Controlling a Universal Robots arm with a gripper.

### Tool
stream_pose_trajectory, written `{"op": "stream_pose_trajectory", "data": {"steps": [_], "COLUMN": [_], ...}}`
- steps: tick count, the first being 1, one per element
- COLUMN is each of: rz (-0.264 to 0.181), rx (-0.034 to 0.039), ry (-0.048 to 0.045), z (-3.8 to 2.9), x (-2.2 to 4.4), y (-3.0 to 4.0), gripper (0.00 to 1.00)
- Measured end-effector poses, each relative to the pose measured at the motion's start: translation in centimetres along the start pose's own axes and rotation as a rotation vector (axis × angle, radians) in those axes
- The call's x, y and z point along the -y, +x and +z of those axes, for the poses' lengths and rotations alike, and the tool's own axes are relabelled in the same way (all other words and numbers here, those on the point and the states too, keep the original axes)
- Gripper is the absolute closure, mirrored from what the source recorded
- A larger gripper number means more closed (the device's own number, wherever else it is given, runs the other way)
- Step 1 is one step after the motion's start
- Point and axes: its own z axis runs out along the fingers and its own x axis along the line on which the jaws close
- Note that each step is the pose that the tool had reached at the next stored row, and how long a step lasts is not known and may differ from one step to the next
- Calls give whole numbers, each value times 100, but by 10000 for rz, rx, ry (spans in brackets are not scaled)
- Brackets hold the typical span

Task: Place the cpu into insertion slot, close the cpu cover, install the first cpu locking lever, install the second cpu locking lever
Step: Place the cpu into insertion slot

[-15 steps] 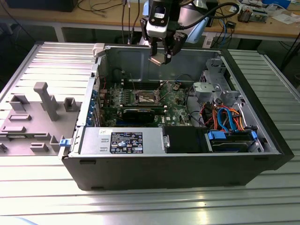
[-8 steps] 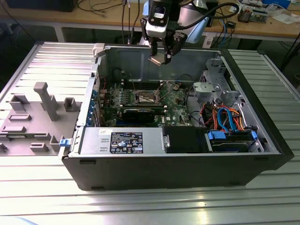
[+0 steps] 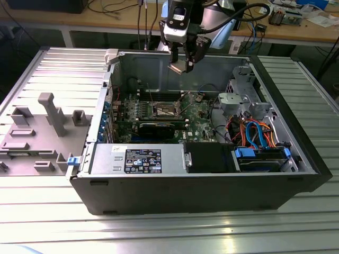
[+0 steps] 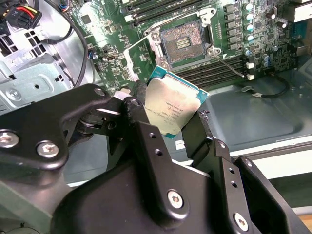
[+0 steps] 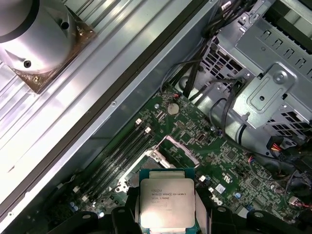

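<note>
My gripper (image 3: 180,64) hangs above the open computer case, near its back wall, shut on the cpu (image 3: 178,67). In both wrist views the cpu (image 4: 173,109) (image 5: 166,202) shows its silver-grey top with a green edge, clamped between the two black fingers (image 4: 139,105). The insertion slot (image 3: 165,110) (image 4: 187,41) lies open on the green board below and apart from the chip, its dark centre bare. The cpu cover (image 4: 134,58) (image 5: 179,146) stands swung up at the socket's side. A thin wire lever (image 4: 229,66) sticks out next to the socket.
A silver power-supply box (image 3: 137,159) fills the case's front on the exterior view's left. A long black card (image 3: 159,128) lies in front of the socket. A metal drive cage (image 3: 243,95) and coloured cables (image 3: 254,135) are on the right. A grey fixture (image 3: 47,114) stands outside.
</note>
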Motion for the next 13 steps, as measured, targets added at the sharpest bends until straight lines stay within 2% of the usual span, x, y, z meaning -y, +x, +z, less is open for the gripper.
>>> {"op": "stream_pose_trajectory", "data": {"steps": [13], "rz": [518], "rx": [47], "ry": [-9], "z": [2], "x": [6], "y": [5], "gripper": [46]}}
